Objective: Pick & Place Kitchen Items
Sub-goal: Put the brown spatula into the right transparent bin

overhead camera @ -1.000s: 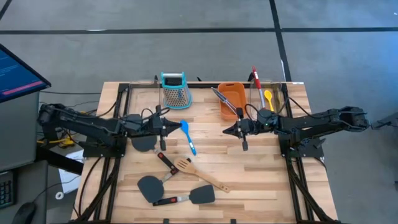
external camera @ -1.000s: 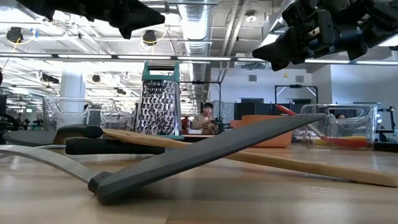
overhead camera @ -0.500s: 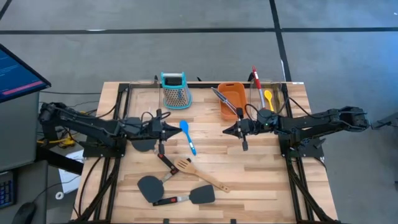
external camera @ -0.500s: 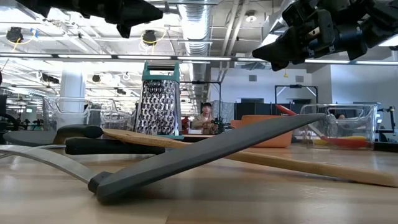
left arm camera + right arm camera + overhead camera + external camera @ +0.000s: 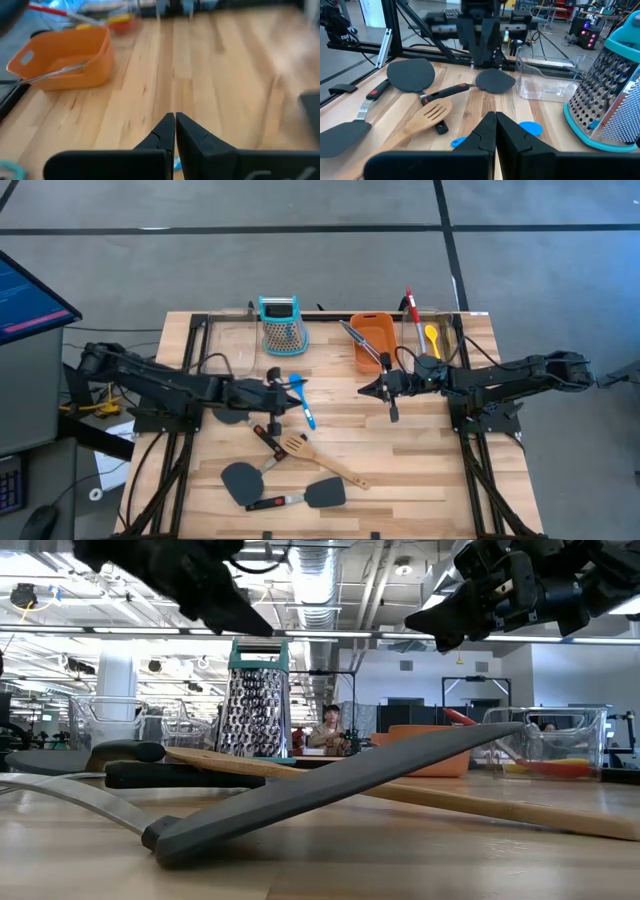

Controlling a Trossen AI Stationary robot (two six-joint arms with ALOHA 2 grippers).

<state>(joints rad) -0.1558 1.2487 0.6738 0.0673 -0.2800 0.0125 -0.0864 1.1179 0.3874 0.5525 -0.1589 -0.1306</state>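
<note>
Now left gripper closed, empty, over blue spoon

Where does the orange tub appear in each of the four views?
High view: orange tub at the table's far edge, right of centre.
Low view: behind the raised spatula, right of centre.
Left wrist view: upper left.
Right wrist view: not in it.
Shared landmark: box grater, left of the tub.

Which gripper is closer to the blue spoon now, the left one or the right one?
Left. The left gripper sits right beside the blue spoon; the right gripper is farther off, on the spoon's other side.
</note>
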